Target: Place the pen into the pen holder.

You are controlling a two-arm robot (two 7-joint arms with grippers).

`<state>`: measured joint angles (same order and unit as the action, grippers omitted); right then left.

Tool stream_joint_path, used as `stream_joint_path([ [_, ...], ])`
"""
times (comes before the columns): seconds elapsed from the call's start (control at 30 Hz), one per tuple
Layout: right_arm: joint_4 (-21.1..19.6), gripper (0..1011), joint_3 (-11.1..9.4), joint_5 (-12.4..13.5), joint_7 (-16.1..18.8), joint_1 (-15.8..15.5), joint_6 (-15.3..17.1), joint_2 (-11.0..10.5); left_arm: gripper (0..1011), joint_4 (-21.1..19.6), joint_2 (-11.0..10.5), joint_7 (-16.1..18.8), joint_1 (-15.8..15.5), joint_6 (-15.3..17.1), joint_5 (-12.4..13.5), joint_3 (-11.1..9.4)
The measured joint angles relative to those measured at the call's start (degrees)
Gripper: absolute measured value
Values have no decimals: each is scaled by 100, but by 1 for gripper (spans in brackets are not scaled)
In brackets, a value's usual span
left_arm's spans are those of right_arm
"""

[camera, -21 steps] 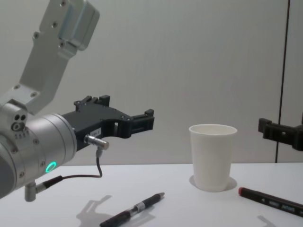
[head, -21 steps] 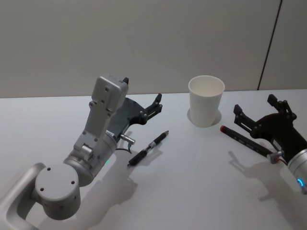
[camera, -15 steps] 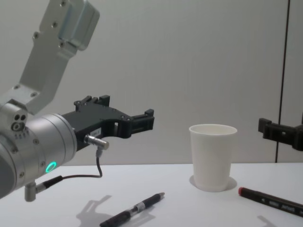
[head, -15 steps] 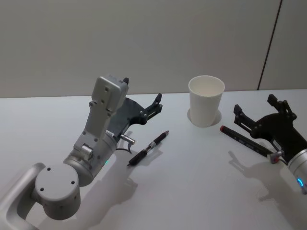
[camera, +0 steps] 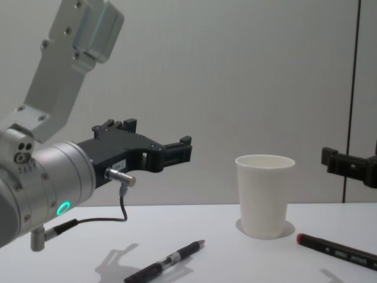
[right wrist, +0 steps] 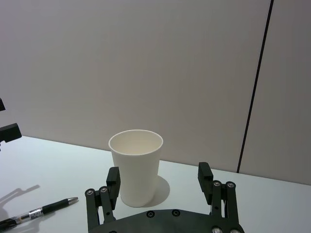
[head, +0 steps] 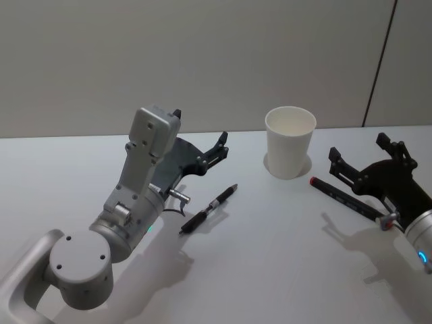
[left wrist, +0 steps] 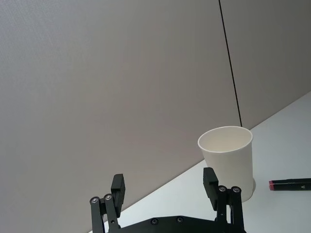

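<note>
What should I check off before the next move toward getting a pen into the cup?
1. Pen holder upright, mouth unobstructed: ok.
2. Black pen lying free on the table: ok.
3. Left gripper open: ok.
4. Left gripper down at that pen: not ok, it hovers above the table.
5. Right gripper open, near the red-capped marker: ok.
6. Which pen is meant: cannot tell.

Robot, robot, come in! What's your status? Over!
Left pincer, right pincer open, empty. Black pen flat on table, left of pen holder. Path clear; red-capped marker lies near right pincer.
</note>
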<state>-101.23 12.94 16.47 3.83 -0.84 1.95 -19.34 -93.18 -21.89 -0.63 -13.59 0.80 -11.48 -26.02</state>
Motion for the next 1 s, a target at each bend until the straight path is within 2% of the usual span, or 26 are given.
stream_joint_path([
  [1.0,-4,1001,-33,11,18,-5,37,-36,1001,0,0,0,0,0,0,0],
])
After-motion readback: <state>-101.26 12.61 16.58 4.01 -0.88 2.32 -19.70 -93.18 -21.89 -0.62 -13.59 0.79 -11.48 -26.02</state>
